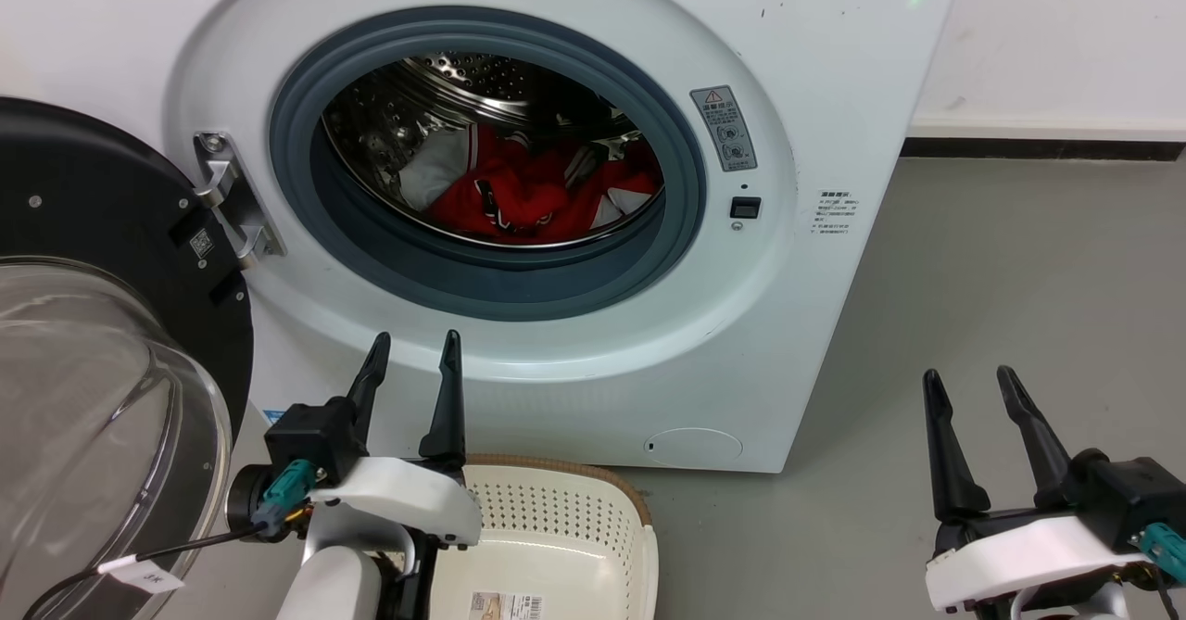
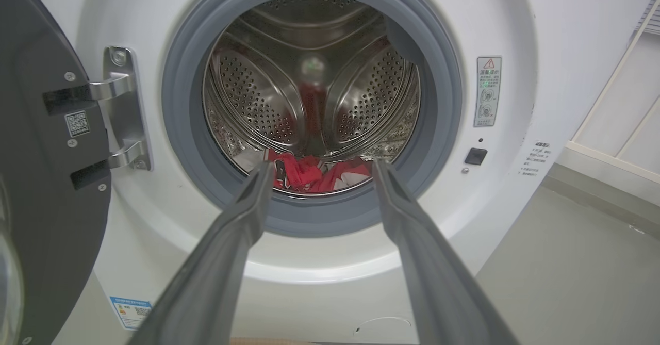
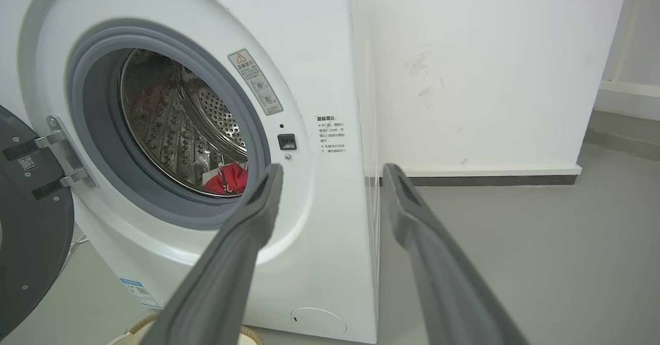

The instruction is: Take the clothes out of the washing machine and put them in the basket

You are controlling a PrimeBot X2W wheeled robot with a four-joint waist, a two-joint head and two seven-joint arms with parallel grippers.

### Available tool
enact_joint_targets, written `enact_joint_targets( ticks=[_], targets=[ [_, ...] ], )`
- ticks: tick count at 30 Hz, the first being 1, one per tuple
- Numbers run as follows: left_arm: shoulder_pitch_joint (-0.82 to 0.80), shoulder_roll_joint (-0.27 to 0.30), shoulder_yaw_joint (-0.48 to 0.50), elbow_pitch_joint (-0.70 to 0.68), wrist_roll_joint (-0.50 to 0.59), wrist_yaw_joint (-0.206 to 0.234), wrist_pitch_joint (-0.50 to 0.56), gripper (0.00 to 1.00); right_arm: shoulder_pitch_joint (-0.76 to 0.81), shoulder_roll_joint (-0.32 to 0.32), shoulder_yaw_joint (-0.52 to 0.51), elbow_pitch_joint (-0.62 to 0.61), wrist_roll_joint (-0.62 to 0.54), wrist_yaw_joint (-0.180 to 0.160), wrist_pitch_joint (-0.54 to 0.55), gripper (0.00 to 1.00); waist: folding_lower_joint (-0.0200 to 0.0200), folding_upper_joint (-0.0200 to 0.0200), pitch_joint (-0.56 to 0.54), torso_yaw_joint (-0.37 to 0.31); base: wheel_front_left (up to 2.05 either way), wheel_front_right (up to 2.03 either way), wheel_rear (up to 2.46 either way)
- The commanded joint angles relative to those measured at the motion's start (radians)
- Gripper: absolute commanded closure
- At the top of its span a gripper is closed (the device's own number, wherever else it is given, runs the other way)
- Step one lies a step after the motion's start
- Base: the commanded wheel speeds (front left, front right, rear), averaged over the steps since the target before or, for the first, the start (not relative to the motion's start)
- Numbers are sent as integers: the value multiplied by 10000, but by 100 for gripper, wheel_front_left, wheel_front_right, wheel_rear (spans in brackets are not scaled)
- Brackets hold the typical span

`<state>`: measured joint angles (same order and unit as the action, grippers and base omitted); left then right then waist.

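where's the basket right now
In the head view the basket sits on the floor at bottom centre, right in front of the washing machine, partly hidden by the left gripper.

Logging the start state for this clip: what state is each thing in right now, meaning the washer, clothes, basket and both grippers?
washing machine: door swung open to the left.
clothes: heaped in the drum, not gripped.
basket: on the floor before the washing machine, no clothes in the part that shows.
left gripper: open, empty, outside the drum.
right gripper: open, empty, above the floor.
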<state>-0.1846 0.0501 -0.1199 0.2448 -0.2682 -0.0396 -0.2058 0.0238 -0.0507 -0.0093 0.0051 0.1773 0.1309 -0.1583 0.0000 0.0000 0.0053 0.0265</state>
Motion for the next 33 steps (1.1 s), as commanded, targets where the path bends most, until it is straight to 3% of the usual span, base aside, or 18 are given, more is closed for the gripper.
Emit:
enact_joint_targets(
  ticks=[1, 22, 33],
  targets=[
    [-166, 39, -24, -8, 201, 41, -75, 0, 40, 4, 16, -114, -215, -2, -60, 0, 0, 0, 1, 1, 0, 0, 0],
    [-275, 51, -158, 323, 1711, 164, -483, 0, 213, 8, 77, -340, -1622, -3, -238, 0, 0, 0, 20, 64, 0, 0, 0],
    [-267, 18, -45, 575, 1739, 85, -600, 0, 275, 11, 89, -242, -1917, -3, -340, 0, 0, 0, 15, 107, 0, 0, 0]
  ],
)
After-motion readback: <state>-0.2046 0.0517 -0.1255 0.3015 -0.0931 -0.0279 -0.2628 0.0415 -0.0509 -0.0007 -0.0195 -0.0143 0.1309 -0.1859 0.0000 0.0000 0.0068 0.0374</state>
